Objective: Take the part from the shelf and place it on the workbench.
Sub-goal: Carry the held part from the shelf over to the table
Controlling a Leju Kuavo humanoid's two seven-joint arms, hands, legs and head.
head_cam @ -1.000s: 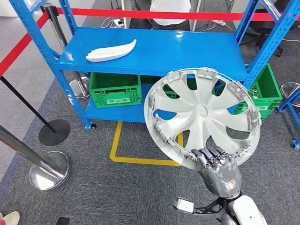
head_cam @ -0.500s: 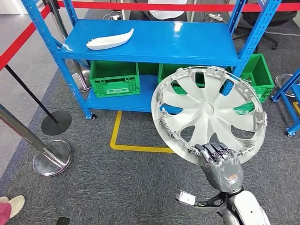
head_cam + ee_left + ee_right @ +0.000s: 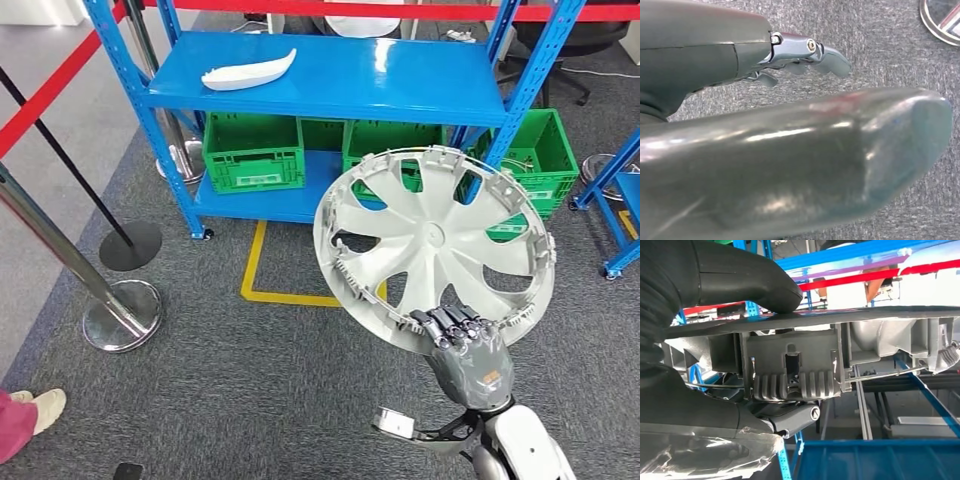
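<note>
So the blue shelf (image 3: pixel 324 85) fills the twelve o'clock side of the head view, green crates (image 3: pixel 264 152) beneath it and a white trim piece (image 3: pixel 249 71) on its top deck. The hubcap (image 3: pixel 434 245), the part, is already off the shelf, held up over the carpet at about four o'clock. The right hand (image 3: pixel 464 350) grasps its near rim, fingers over the edge. The left hand (image 3: pixel 806 52) hangs over carpet, fingers released, holding nothing. No workbench is visible; carrying and placing remain
</note>
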